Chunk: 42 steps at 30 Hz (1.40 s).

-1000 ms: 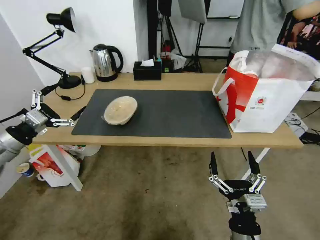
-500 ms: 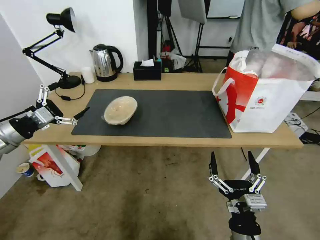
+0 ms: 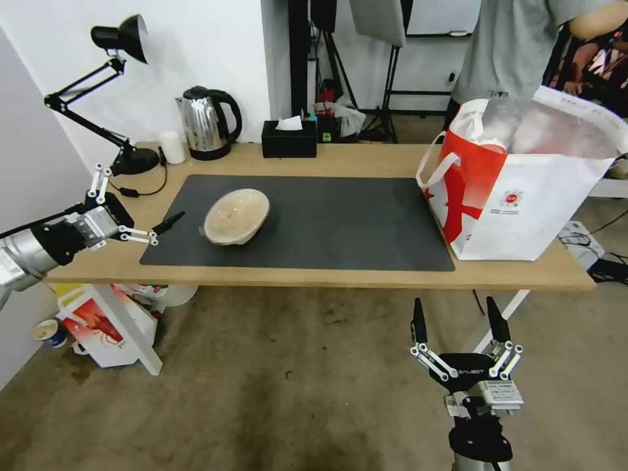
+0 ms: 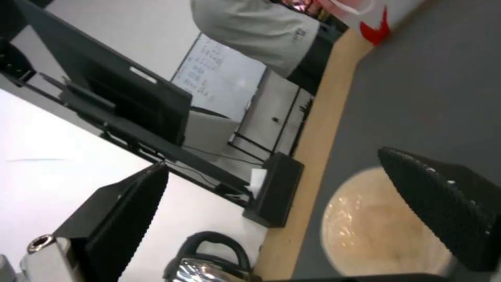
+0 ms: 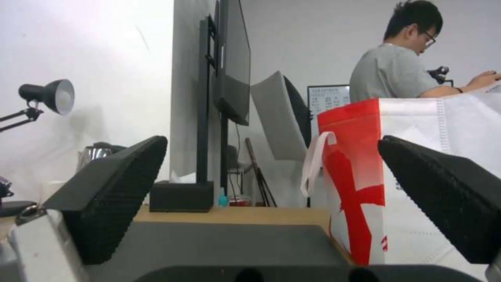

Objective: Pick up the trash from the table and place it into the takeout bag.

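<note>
A shallow beige bowl [image 3: 237, 216] of trash sits on the left part of the dark grey mat [image 3: 340, 222] on the light-wood table [image 3: 366, 160]. My left gripper [image 3: 148, 196] hovers open over the table's left end, a short way left of the bowl, fingers pointing at it. In the left wrist view the bowl [image 4: 375, 227] lies just beyond the open left gripper [image 4: 274, 160]. The takeout bag [image 3: 523, 203], white with a red panel, stands open at the table's right end. My right gripper [image 3: 456, 319] hangs open below the table's front edge, facing the bag [image 5: 417, 164].
Along the table's back edge stand a black desk lamp [image 3: 121, 39], a small white cup [image 3: 173, 147], a steel kettle [image 3: 206, 123] and a black tissue box [image 3: 289, 139]. Boxes and a paper cup [image 3: 98, 324] lie on the floor under the table's left end.
My left gripper has moved right over the table's left end, closer to the bowl. The right arm, bowl and bag have not moved.
</note>
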Available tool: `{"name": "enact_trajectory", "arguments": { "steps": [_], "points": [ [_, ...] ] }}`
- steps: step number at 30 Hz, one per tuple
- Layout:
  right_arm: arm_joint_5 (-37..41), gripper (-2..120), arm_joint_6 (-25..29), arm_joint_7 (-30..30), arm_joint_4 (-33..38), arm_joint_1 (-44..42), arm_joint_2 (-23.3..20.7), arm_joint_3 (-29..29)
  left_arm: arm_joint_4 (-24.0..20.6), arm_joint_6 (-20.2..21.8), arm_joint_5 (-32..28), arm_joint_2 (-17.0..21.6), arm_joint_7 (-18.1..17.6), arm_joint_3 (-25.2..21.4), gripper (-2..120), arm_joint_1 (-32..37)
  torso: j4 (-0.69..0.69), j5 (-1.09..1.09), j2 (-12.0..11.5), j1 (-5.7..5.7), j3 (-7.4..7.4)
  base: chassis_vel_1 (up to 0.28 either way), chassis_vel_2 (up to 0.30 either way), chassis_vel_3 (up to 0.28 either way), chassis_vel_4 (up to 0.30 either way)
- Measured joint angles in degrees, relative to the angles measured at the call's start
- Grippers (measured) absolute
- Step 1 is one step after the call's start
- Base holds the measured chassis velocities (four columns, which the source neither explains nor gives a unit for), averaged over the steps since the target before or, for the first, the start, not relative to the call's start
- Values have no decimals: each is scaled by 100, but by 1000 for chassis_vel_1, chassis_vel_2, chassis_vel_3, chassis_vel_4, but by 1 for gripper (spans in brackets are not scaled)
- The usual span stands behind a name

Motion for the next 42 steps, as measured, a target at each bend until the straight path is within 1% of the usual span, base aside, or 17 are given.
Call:
{"name": "enact_trajectory", "arguments": {
  "steps": [6,10,11,15,23,42],
  "points": [
    [0,100,0,0,0,0,0,0,164,-168,287,16,15,101,100,-71,0,0,0,0,0,0,0,0,0],
    [0,100,0,0,0,0,0,0,325,-363,707,7,28,281,100,-212,0,0,0,0,0,0,0,0,0],
    [0,100,0,0,0,0,0,0,325,-363,707,7,28,281,100,-212,0,0,0,0,0,0,0,0,0],
    [0,100,0,0,0,0,0,0,485,-503,1117,-29,77,586,100,-483,0,-1,0,0,0,0,0,0,0],
    [0,100,0,0,0,0,0,0,555,-533,1293,-92,122,913,100,-743,0,0,0,0,0,0,0,0,0],
    [0,100,0,0,0,0,0,0,508,-524,1410,-25,157,1222,100,-957,0,0,-1,0,1,0,0,0,0]
  ]
}}
